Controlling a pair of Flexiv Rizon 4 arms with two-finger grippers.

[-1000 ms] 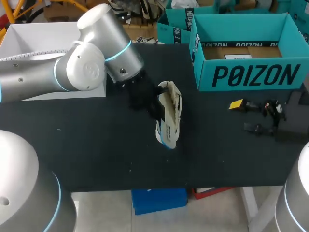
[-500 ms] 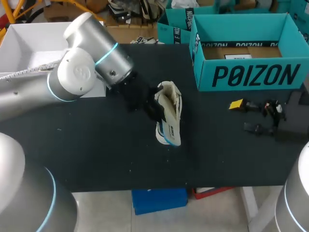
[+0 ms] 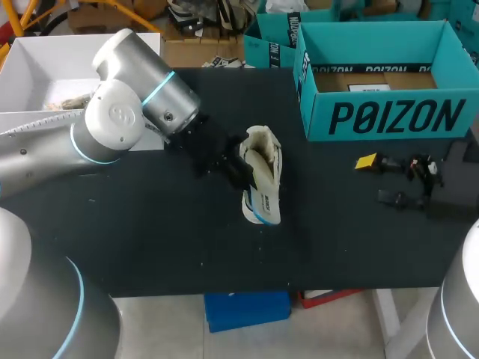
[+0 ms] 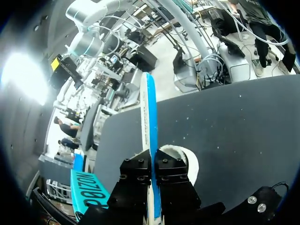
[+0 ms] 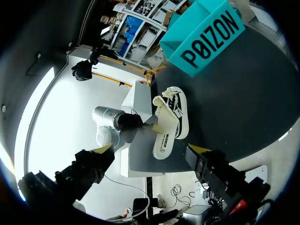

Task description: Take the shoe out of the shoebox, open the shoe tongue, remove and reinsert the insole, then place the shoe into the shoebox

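Shoe (image 3: pixel 263 155) out of shoebox (image 3: pixel 389 116), lying on tabletop (image 3: pixel 150 224) | left gripper (image 4: pixel 153 169) fingers clamped on insole (image 4: pixel 149 117), just beside shoe | right gripper (image 5: pixel 150 149) fingers wide apart, empty | we judge insole step underway; reinsert + boxing still to do

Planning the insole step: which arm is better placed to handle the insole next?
Left. The left end effector is shut on the insole at the shoe; the right end effector sits open, apart from it.

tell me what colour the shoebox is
The shoebox is teal with black lettering on its side wall. The head view shows it best.
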